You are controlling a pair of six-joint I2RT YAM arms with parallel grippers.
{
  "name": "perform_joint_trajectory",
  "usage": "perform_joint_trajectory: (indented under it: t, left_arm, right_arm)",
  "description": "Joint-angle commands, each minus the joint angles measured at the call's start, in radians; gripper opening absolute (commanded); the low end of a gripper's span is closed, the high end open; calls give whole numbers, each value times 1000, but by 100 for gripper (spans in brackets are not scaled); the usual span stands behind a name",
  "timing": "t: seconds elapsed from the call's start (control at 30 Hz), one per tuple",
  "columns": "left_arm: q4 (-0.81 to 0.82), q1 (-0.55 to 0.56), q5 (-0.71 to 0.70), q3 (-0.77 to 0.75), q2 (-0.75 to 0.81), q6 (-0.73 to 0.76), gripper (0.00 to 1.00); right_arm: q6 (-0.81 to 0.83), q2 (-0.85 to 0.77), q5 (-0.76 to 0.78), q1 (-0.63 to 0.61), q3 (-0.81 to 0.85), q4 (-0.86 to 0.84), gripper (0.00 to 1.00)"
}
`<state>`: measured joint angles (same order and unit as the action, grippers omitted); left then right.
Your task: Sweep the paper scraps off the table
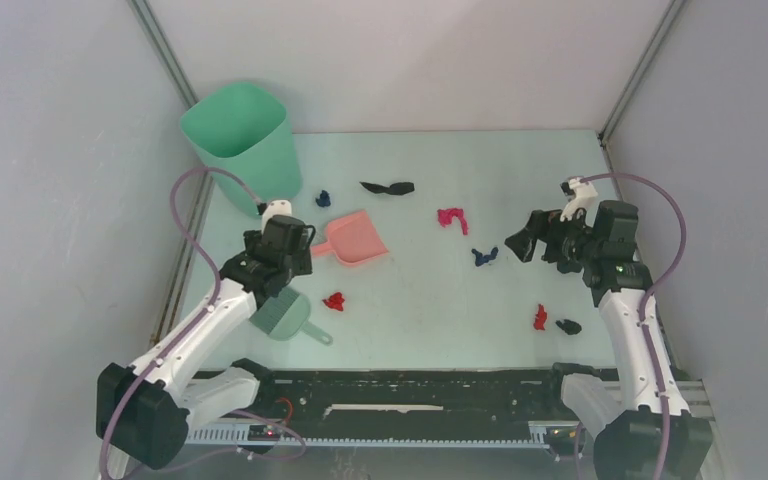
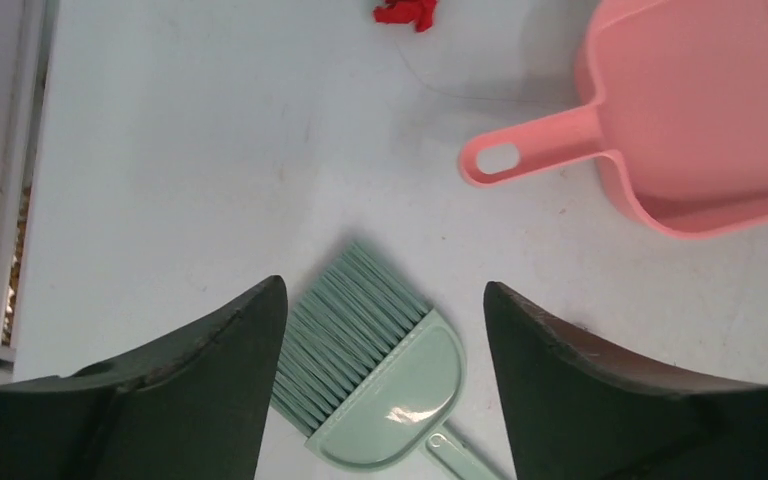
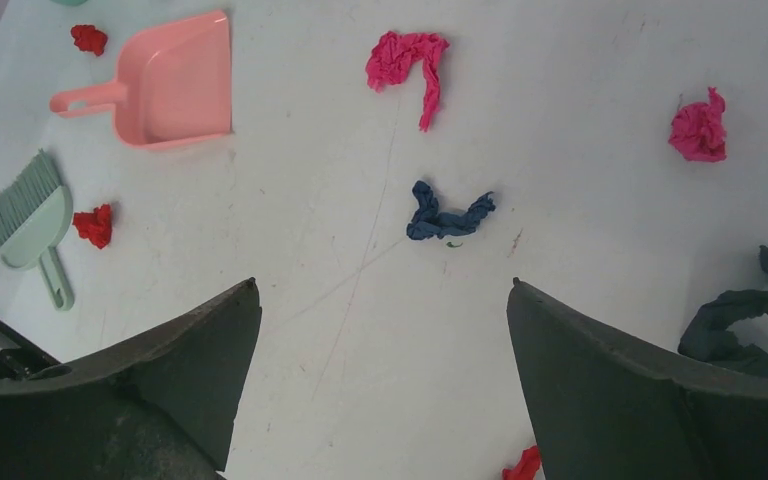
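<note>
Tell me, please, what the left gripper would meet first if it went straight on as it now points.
Probably the brush, lying on the table between the left gripper's open fingers; depth is unclear.

A robotics lab test cell is indicated: a pale mint surface (image 1: 420,300) is enclosed by plain grey panels (image 1: 50,150) and metal corner struts (image 1: 165,55), and a cabled left arm (image 1: 195,335) and right arm (image 1: 630,330) are bolted by a black rail (image 1: 410,392).

Crumpled multicolour paper scraps (image 1: 451,217) scattered over mint table (image 1: 430,300).
</note>
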<state>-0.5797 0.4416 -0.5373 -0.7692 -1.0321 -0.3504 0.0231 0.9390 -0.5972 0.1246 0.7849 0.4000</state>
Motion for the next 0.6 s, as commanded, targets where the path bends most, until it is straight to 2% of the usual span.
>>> perform_joint_trajectory:
  t: [0.0, 0.17, 0.27, 0.3, 0.4, 0.43, 0.5, 0.57]
  left_arm:
    - [-38, -88, 103, -30, -20, -83, 77]
    - [-49, -107, 79, -23, -57, -84, 74]
    - [-28, -134, 110, -16, -101, -62, 57]
    - [-28, -143, 113, -18, -120, -56, 58]
    - [-34, -171, 135, -27, -175, -61, 72]
    - [-35, -179, 148, -26, -196, -60, 73]
    - [-46, -192, 157, -36, -238, -61, 70]
    - [-51, -203, 174, -43, -279, -50, 59]
  right_arm:
    - [22, -12, -28, -1, 42, -3, 100]
    - [99, -16, -81, -11, 39, 26, 100]
    - [132, -11, -126, -19, 39, 44, 100]
    - [138, -8, -132, -24, 39, 47, 100]
    - [158, -3, -124, -49, 39, 52, 100]
    - [163, -4, -117, -57, 39, 52, 100]
    - [172, -11, -107, -73, 38, 53, 100]
    - [179, -15, -109, -79, 39, 57, 100]
